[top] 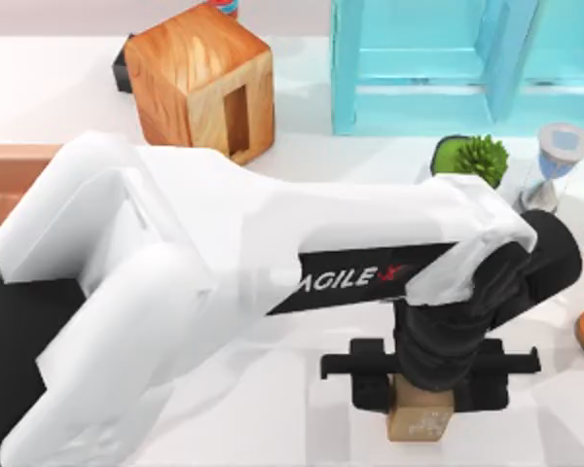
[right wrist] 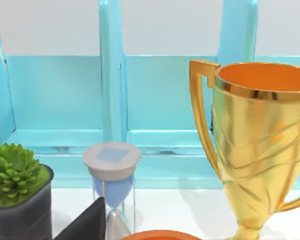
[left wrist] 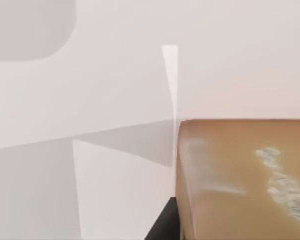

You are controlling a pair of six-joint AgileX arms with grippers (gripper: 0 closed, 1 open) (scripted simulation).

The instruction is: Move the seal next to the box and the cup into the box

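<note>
My left arm lay stretched across the table from the top view's left toward its lower right, wrist bent downward. The box sat at the left edge, partly hidden beneath that arm. The left gripper pointed straight down over the seal, a dark finger on each side of the tan block; whether they gripped it or only flanked it, I could not tell. The left wrist view showed the seal close up, its whitish marks uppermost.

White arm shell w/ black AgileX strip, black claw.
</note>
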